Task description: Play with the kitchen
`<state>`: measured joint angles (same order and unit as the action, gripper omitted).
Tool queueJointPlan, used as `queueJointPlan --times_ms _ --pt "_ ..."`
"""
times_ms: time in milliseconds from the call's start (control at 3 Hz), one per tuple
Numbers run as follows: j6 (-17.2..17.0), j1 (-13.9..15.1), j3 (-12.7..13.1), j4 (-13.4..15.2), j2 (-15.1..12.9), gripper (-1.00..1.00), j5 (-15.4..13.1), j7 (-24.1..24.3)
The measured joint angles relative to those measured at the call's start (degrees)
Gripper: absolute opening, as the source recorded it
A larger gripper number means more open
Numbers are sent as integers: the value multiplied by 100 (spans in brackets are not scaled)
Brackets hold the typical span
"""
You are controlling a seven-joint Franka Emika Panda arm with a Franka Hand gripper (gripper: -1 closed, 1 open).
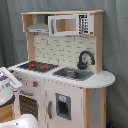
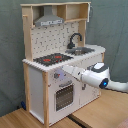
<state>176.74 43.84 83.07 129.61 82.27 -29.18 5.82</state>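
kitchen point(image 2: 52, 60) on wood floor point(image 2: 30, 120), grey curtain point(image 1: 10, 40) behind; gripper point(image 2: 64, 68) grip state unclear.

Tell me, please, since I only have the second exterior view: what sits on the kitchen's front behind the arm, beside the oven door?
Observer: In the first exterior view the kitchen has a white cupboard door there, with a dark recessed panel in it.
Operator: Thank you. And the top shelf beside the hood?
Observer: A white-framed window fronts it, with a button panel next to the window.
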Motion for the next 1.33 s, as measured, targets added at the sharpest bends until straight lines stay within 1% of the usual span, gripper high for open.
queueJointPlan --times_ms 333,1000,1333 --pt "48 -174 -97 313 24 100 -3 -538" --pt "498 -352 -118 1088 329 100 -9 -1379" --pt "694 -422 -120 1341 329 100 -10 -1905"
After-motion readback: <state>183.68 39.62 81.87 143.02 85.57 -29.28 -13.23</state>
